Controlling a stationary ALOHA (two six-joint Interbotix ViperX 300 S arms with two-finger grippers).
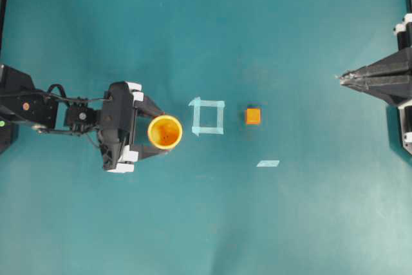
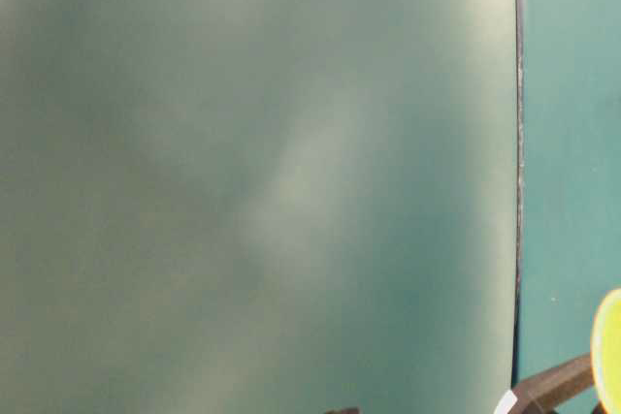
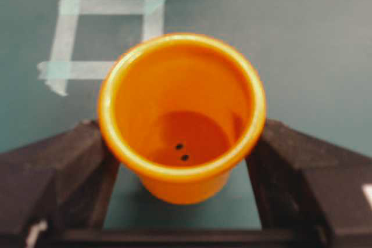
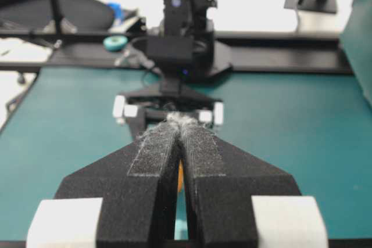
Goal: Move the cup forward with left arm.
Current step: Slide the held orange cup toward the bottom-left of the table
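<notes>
The yellow cup (image 1: 165,132) with its orange inside stands upright at the left-middle of the teal table (image 1: 270,223). My left gripper (image 1: 161,132) holds it between its two black fingers, which press on the outer wall from both sides. In the left wrist view the cup (image 3: 181,108) fills the middle, with a finger (image 3: 70,166) on each side of it. A sliver of the cup (image 2: 611,351) shows at the right edge of the table-level view. My right gripper (image 1: 340,79) is shut and empty at the far right edge; its jaws (image 4: 179,121) are pressed together.
A square outline of pale tape (image 1: 207,116) lies just right of the cup and also shows in the left wrist view (image 3: 102,39). A small orange cube (image 1: 253,116) sits beyond it. A short tape strip (image 1: 268,163) lies nearer the front.
</notes>
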